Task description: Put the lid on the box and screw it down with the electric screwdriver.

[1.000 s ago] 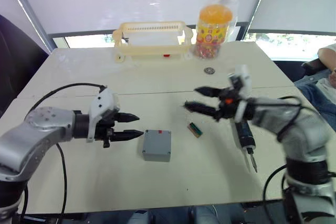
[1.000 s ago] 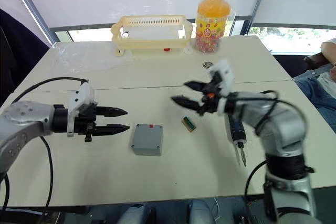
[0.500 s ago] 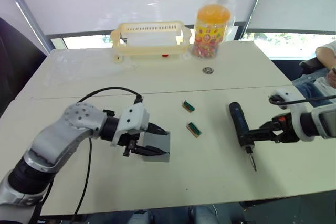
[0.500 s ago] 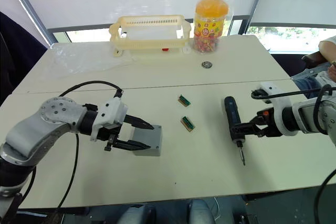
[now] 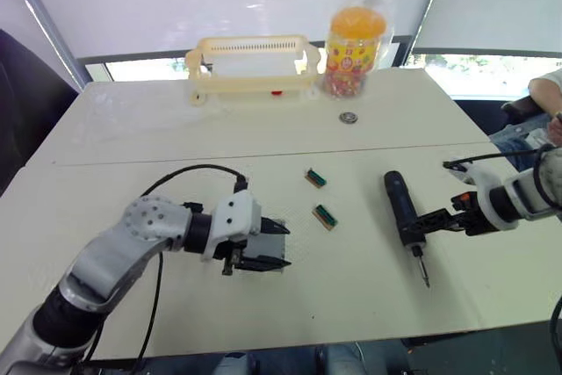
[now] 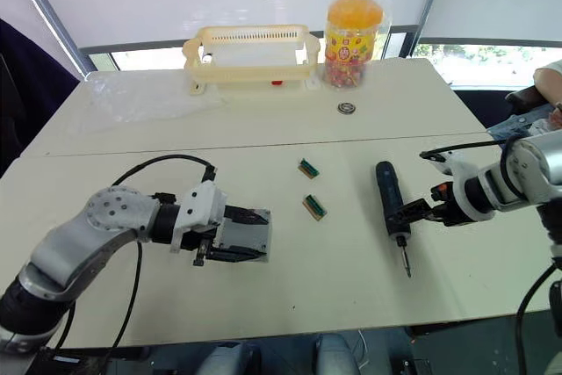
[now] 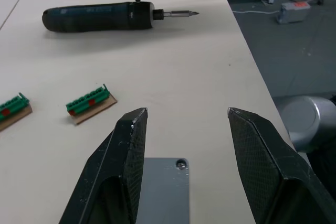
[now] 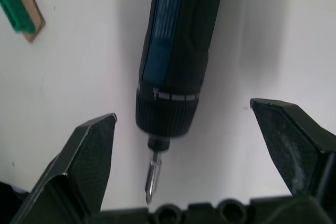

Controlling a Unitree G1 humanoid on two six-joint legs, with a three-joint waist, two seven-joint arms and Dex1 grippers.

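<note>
Left tool (image 7: 184, 129) partly open astride the box (image 6: 247, 233), right tool (image 8: 199, 156) agape straddling the electric screwdriver (image 6: 387, 198)

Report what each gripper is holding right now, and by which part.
Nothing is held. The left gripper is open astride the box; the right gripper is open around the electric screwdriver near its bit end.

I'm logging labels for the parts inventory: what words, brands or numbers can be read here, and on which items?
None can be read.
The candy jar: printed label, too small and blurred to read.
The electric screwdriver: pale band markings, no legible text.
The box: no text visible.
</note>
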